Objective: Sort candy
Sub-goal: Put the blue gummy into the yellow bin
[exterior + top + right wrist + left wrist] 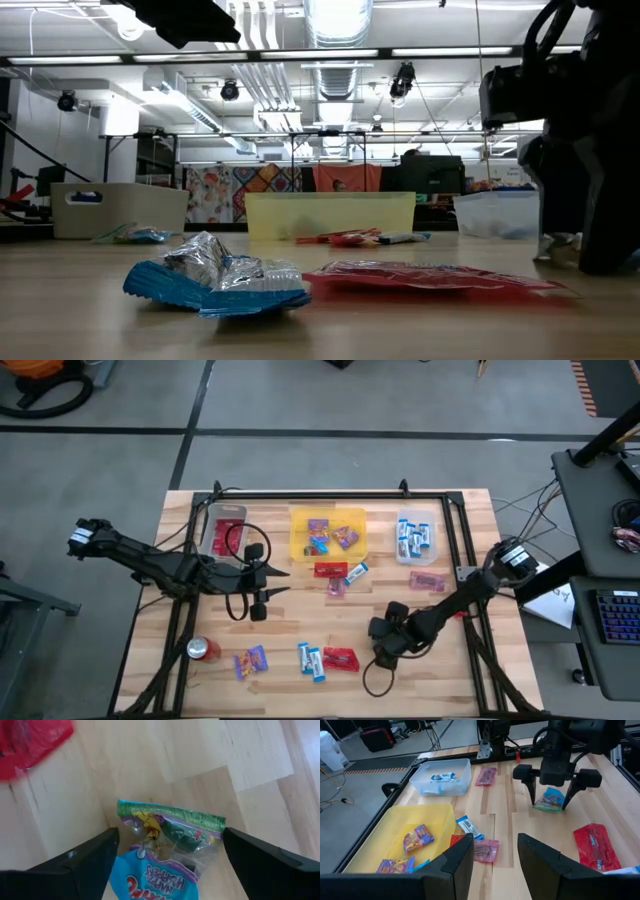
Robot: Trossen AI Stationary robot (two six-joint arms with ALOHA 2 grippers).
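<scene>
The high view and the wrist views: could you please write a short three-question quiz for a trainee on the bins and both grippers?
1. True or false: the right gripper is shut on the green-edged packet.
2. Which colour is the middle bin? A yellow; B red; C blue.
3. Short answer: what does the left gripper hold?

Key: 1 false, its fingers stand open on either side of the packet. 2 A. 3 nothing, it is open and empty.
</scene>
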